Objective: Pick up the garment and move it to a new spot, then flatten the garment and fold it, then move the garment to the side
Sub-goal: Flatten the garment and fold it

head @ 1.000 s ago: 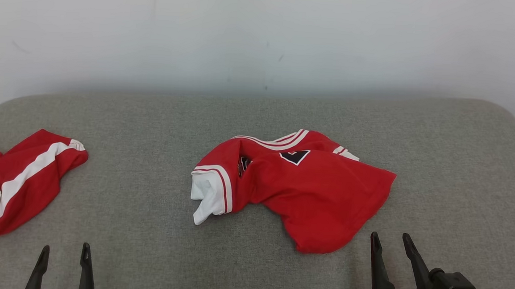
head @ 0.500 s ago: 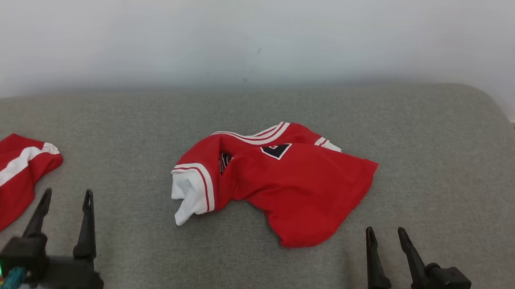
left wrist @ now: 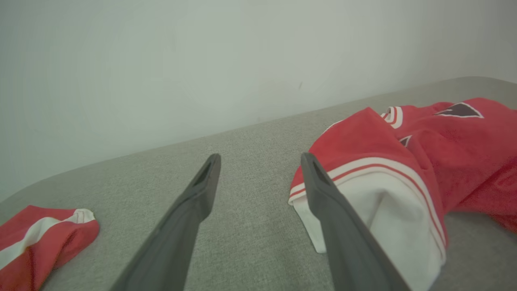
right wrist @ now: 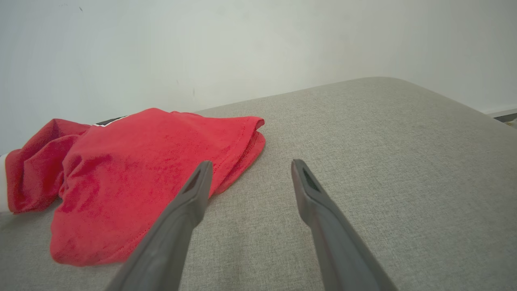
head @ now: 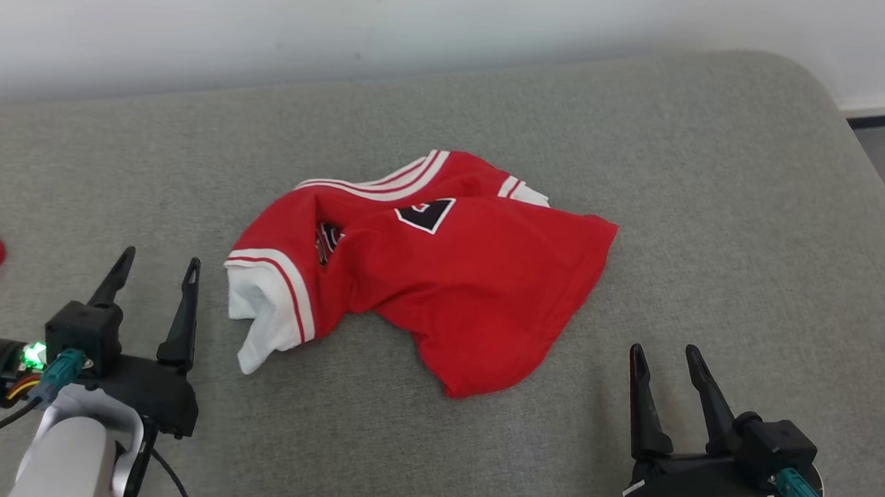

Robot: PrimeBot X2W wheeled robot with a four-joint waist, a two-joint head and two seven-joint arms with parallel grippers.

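In the middle of the grey cushion (head: 723, 181) lay the crumpled red shirt (head: 448, 279), between the left tool (head: 161, 257) and right tool (head: 664, 350), both spread and empty. A clean pick-up would likely pinch the white-edged sleeve (head: 269, 315) and the near hem (head: 465, 384), not bunched cloth.

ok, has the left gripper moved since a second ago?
Yes: the left gripper has advanced forward, toward the white sleeve of the red jersey.

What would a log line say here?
shirt: crumpled on cushion, untouched | left gripper: open, beside white sleeve | right gripper: open, empty
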